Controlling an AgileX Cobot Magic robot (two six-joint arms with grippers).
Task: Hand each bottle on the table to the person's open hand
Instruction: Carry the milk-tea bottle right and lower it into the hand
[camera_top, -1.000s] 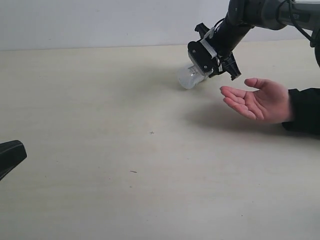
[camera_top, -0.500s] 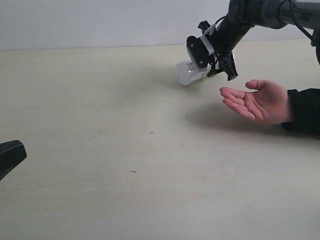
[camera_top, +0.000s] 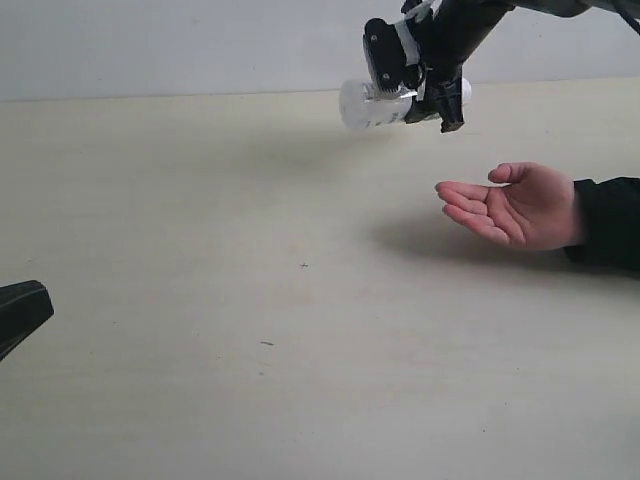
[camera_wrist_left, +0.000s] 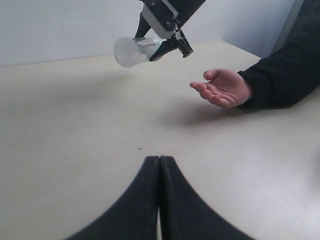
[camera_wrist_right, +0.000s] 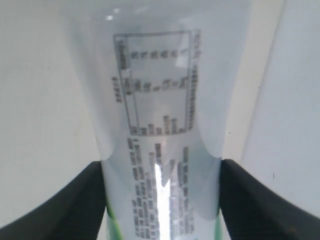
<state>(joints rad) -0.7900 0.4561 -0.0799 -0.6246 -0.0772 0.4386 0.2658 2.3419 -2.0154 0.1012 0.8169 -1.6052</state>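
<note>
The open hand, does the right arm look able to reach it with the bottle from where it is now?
Probably yes. The right gripper holds the bottle in the air above and beside the open hand, nothing stands between them, and the upturned palm is empty.

The bottle (camera_top: 362, 103) was clear, glossy plastic; the counter (camera_top: 200, 250) looked smooth and matt; the right gripper (camera_top: 412, 85) was matt black; the sleeve (camera_top: 610, 220), dark cloth.

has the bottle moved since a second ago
Yes. The bottle, clamped in the right end effector, has risen: it was low over the table, and now lines up with the table's far edge, higher than the open hand.
</note>
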